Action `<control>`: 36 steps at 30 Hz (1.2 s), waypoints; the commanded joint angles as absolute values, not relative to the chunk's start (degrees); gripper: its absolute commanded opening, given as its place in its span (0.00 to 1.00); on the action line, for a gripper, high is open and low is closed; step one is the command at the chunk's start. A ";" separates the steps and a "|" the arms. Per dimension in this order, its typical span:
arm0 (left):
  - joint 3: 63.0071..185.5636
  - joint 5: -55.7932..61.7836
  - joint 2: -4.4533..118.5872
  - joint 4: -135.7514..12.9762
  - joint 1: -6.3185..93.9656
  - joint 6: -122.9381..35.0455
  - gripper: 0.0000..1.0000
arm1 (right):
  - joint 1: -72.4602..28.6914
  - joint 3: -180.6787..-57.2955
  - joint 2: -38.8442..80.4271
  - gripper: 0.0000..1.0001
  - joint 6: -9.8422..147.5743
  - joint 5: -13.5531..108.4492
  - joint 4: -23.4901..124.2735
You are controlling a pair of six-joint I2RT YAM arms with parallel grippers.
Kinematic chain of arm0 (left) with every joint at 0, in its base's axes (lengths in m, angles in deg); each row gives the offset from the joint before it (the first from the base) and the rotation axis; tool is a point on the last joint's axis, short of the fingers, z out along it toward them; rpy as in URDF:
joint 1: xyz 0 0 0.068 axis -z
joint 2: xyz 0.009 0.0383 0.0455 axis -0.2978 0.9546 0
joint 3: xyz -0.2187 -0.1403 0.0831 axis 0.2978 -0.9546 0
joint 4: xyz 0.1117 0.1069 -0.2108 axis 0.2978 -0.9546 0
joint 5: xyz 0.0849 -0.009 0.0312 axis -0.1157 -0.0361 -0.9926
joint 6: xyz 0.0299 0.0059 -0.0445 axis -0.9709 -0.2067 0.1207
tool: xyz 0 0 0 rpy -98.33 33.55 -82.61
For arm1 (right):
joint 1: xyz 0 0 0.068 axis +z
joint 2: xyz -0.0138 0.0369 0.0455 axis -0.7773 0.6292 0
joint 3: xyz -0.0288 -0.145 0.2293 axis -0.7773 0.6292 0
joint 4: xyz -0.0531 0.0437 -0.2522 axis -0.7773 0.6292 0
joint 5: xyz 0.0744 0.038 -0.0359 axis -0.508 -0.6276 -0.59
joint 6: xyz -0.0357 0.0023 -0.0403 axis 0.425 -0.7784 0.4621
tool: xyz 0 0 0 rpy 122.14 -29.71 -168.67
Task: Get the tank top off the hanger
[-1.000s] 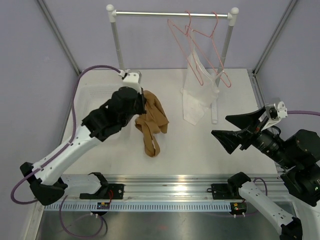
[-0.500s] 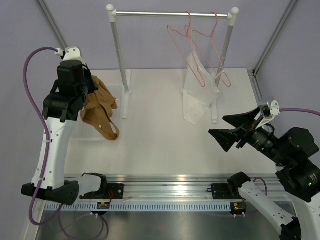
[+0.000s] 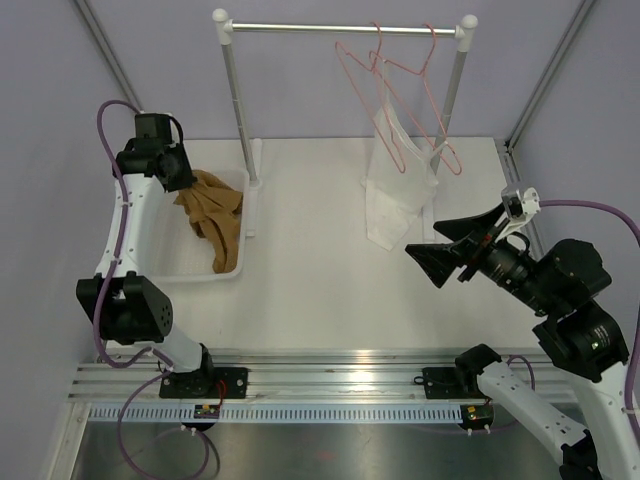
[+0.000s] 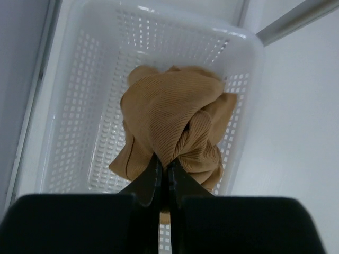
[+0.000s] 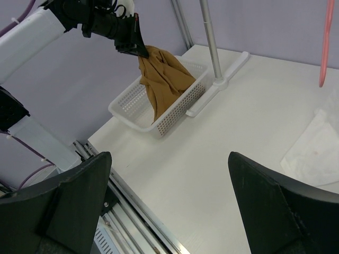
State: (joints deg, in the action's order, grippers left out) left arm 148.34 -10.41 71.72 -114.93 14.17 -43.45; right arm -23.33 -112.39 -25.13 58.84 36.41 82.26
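One basket (image 4: 79,106), white and perforated, sits at the left edge of the desk (image 3: 330,290); the tank top (image 4: 169,116) dangles into it, bunched, pinched in the closed left end effector (image 4: 161,172), well apart from the pink hangers (image 3: 380,50). Best to lower until the folds settle inside the walls, then let go, so no strap catches the rim. Right end effector (image 3: 422,240) gapes wide, empty.

The caramel-tan tank top (image 4: 169,116), ribbed and bunched into a crumpled wad, is off the hanger. One fold is pinched between the closed tips of the left pincer (image 4: 163,165), and the rest droops below it into a white basket (image 4: 79,106). The thin pink wire hanger (image 3: 379,42) hangs by its hook among others alike, well apart to that pincer's right.
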 commanded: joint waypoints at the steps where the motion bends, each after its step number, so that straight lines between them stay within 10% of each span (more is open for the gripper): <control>1: 147.39 -4.40 71.22 -112.70 13.02 -43.48 0.00 | -23.50 -111.39 -25.13 0.99 57.75 37.77 77.58; 6: 149.67 -8.08 71.92 -115.51 12.67 -42.96 0.14 | -23.50 -112.25 -23.73 0.99 57.84 39.97 79.58; 7: 150.54 -7.90 71.58 -117.44 12.75 -42.61 0.89 | -23.50 -112.52 -23.38 0.99 57.75 40.75 80.20; 8: 151.42 -7.47 70.88 -118.24 12.75 -42.08 0.99 | -23.50 -112.96 -23.20 0.99 57.75 41.55 81.08; 19: 135.71 -15.63 27.33 -120.18 25.31 -38.92 0.99 | -23.50 -120.26 -16.78 0.99 66.54 78.97 95.40; 36: 124.98 -21.79 3.99 -128.27 26.38 -41.73 0.99 | -23.41 -111.73 -27.68 0.99 64.61 80.31 102.61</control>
State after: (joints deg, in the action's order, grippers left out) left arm 125.96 -21.65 5.58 -129.66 26.19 -40.74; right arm -23.33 -112.83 -27.43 65.16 77.48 102.31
